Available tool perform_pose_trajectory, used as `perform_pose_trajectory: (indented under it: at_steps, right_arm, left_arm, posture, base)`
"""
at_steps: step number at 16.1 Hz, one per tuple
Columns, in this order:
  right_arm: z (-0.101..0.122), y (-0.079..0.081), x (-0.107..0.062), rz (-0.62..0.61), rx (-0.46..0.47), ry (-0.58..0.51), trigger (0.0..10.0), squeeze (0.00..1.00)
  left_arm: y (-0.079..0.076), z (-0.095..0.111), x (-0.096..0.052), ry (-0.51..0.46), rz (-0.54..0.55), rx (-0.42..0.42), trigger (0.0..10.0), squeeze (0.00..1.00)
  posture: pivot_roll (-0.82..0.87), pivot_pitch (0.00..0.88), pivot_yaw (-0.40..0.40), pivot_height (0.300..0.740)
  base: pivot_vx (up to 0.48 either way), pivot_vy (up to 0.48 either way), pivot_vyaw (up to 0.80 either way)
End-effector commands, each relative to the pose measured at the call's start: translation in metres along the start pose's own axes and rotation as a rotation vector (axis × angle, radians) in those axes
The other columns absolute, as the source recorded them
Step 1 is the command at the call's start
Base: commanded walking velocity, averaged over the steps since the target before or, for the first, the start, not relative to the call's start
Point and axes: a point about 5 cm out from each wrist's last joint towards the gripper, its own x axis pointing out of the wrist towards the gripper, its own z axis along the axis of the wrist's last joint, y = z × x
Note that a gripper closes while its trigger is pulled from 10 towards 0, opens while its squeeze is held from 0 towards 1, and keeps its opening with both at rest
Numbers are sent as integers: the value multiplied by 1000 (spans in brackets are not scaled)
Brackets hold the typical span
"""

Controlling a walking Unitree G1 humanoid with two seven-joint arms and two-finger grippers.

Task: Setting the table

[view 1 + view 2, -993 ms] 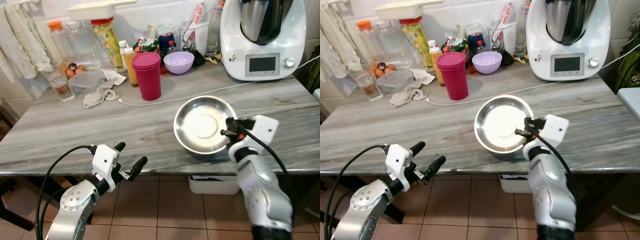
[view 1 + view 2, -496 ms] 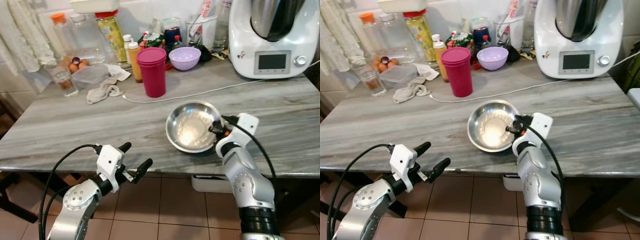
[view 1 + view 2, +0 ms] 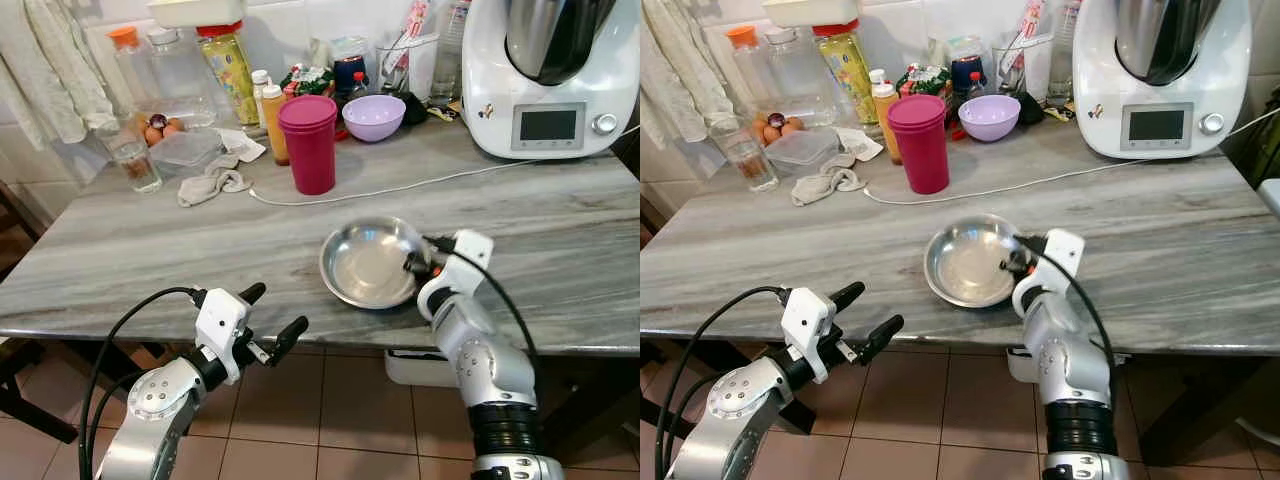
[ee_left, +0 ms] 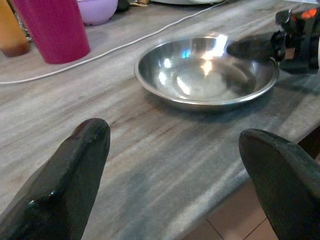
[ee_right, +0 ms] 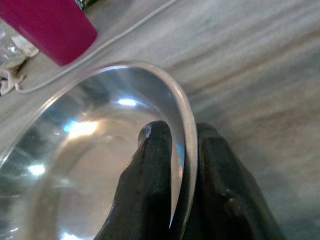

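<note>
A shiny steel bowl (image 3: 365,265) rests on the grey marble table (image 3: 150,260) near its front edge. My right gripper (image 3: 415,262) is shut on the bowl's right rim (image 5: 182,107), one finger inside and one outside. My left gripper (image 3: 270,318) hangs open in front of the table edge, left of the bowl and a little above the tabletop. In the left wrist view the bowl (image 4: 207,72) lies ahead between the spread fingertips (image 4: 85,145).
A magenta cup (image 3: 308,142), a lilac bowl (image 3: 372,116), bottles, a glass (image 3: 137,165) and a cloth (image 3: 215,182) stand at the back. A white kitchen machine (image 3: 550,70) fills the back right; its white cable (image 3: 400,188) crosses the table behind the steel bowl.
The camera has shifted. The right gripper has drawn the steel bowl leftward and nearer the front edge. The left gripper has stayed open in place.
</note>
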Motion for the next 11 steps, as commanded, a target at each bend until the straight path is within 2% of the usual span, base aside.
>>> perform_pose_trajectory:
  at_steps: [1, 8, 9, 10, 11]
  right_arm:
    - [-1, 8, 2, 23, -10, 15, 10000, 1000]
    - [9, 5, -1, 4, -47, -66, 10000, 1000]
    - [16, 5, -4, 17, -72, -109, 10000, 1000]
    - [24, 3, -9, 6, -195, -173, 10000, 1000]
    - [29, 1, -12, -6, -220, -210, 10000, 1000]
  left_arm:
    - [0, 3, -1, -7, -6, 20, 10000, 0]
    - [0, 2, -1, -2, -11, 21, 10000, 0]
    - [1, 1, -1, 1, -14, 24, 10000, 0]
    - [2, 1, -2, 5, -16, 27, 10000, 0]
    - [3, 1, -2, 6, -15, 29, 10000, 0]
  posture:
    - [-224, 27, 131, 740]
    - [-225, 28, 137, 740]
    - [-225, 27, 141, 740]
    - [-225, 27, 142, 740]
    - [-225, 25, 143, 740]
  base:
    - [0, 0, 0]
    - [0, 0, 0]
    - [0, 0, 0]
    - [0, 0, 0]
    - [0, 0, 0]
